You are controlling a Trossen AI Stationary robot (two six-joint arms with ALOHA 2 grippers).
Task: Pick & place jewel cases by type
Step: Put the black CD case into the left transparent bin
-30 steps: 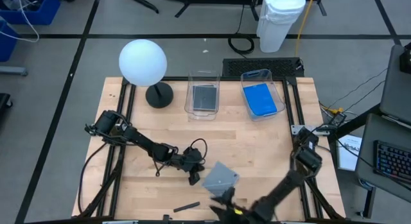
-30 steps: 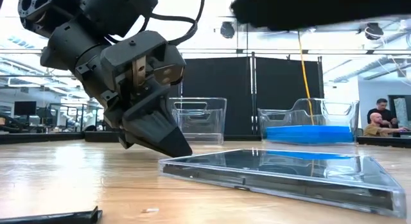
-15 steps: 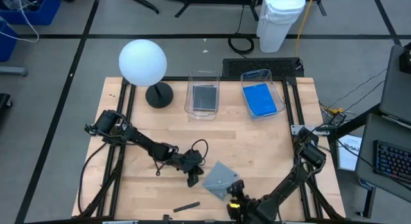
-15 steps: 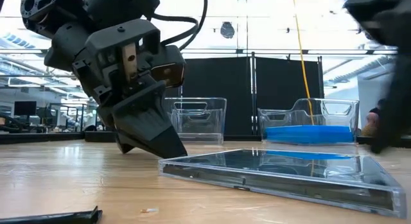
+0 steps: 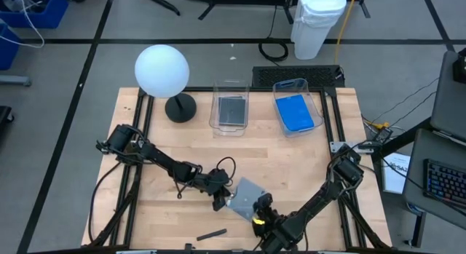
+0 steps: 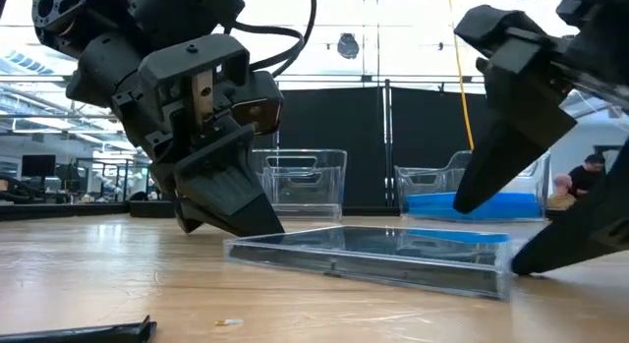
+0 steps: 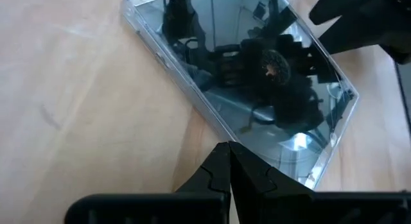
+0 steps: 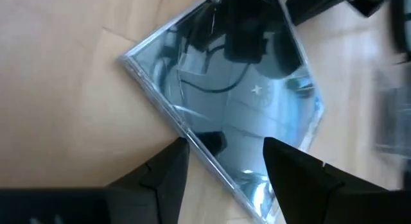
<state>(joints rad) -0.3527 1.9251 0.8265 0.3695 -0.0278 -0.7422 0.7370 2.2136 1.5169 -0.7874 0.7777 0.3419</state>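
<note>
Lying flat, one grey jewel case (image 5: 243, 195) — left gripper (image 5: 220, 204) jaws closed, right gripper (image 5: 259, 208) jaws open.

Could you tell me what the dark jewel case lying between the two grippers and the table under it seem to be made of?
Dark jewel case: probably hard clear plastic over a dark insert; glossy, mirroring the arms, with see-through edges. Table: seemingly pale wood, matt, with visible grain.

Glossy mirror-like plastic jewel case (image 7: 244, 89), pale wood-grain table (image 5: 291, 163), clear plastic tubs (image 5: 231, 107)
</note>
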